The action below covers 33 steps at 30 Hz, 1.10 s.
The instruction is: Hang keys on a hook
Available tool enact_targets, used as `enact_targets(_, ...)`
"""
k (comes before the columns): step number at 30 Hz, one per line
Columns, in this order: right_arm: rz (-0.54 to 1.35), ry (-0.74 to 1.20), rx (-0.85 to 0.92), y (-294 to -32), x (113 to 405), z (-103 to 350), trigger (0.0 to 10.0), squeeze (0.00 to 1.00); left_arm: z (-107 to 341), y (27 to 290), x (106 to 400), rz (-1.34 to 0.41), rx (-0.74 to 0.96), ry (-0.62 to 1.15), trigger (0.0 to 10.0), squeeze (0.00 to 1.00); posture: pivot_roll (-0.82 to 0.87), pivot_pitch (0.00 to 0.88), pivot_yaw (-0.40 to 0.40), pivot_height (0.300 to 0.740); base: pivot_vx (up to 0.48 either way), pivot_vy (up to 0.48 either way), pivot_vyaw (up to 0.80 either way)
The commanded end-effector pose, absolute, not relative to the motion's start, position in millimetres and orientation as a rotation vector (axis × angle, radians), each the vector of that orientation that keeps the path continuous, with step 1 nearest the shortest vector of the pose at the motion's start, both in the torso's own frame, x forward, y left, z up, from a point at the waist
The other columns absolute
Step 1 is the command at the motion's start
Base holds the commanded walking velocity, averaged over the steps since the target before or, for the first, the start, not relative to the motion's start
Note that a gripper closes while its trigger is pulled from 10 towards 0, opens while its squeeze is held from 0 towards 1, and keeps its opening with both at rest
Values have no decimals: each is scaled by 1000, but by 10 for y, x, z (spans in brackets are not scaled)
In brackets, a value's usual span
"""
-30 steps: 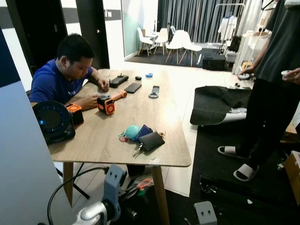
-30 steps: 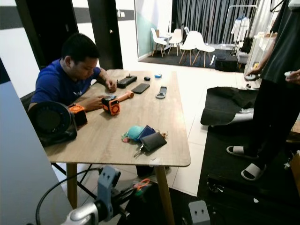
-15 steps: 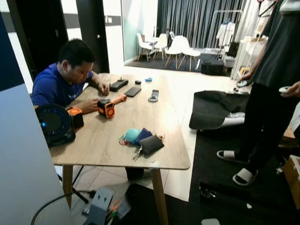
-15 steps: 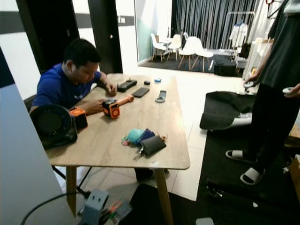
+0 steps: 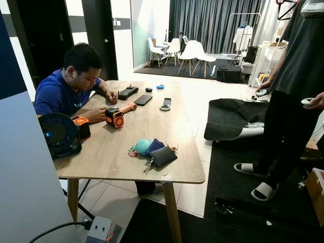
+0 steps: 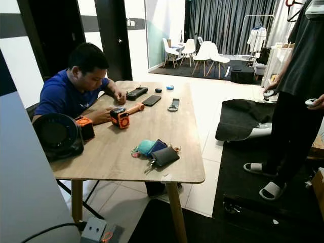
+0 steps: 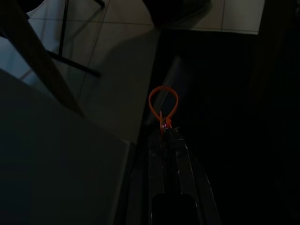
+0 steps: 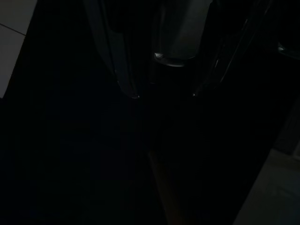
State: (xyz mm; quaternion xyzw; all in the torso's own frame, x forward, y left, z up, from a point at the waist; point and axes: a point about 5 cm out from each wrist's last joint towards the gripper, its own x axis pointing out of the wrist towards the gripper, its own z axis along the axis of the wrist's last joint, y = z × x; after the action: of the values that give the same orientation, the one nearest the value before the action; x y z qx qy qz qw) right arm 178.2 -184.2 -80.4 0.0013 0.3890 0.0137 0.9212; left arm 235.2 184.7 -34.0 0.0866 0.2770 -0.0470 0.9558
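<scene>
near the front edge of the wooden worktop (image 5: 111,152) lies a small heap: a bunch of keys (image 5: 150,163) poking out from under a dark wallet (image 5: 163,155), with a teal pouch (image 5: 143,146) and a navy pouch (image 5: 155,145) touching it behind. the keys sit on the side of the heap nearest the robot.

a seated person (image 5: 68,86) works at the far left of the worktop beside an orange tool (image 5: 116,114) and a round black fan (image 5: 58,134). a second person (image 5: 291,91) stands to the right on a dark mat.

the left gripper (image 7: 165,126) hangs low over the floor, its fingers pressed together on a thin orange loop (image 7: 163,101) that sticks out past the tips. the right gripper (image 8: 161,96) hangs in deep shade, its two fingers standing apart.

the keys look light, hard and loose, likely to jingle and swing. the metal is slippery, and the wallet rests partly on them, so they probably need sliding free. the ring or a cord is likely the best place to take hold.
</scene>
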Motion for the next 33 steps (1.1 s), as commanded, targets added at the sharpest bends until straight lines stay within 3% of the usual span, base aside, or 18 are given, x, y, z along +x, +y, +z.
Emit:
enact_targets(1,21,806,30,-1828,1768,-815,10000,0,-361,1804,2337,-98,175,557,10000,0,69,0,9,740,0,0,0)
enact_targets(6,49,797,46,-1783,1780,-809,10000,0,-387,1781,2323,-90,97,561,10000,0,68,0,12,740,0,0,0)
enact_targets(25,93,765,15,-1757,1855,-766,10000,0,-374,1715,2361,-128,103,534,10000,0,68,0,8,740,0,0,0)
enact_targets(33,120,761,-10,-1722,1886,-754,10000,0,-393,1698,2333,-135,101,537,10000,0,66,0,7,740,0,0,800)
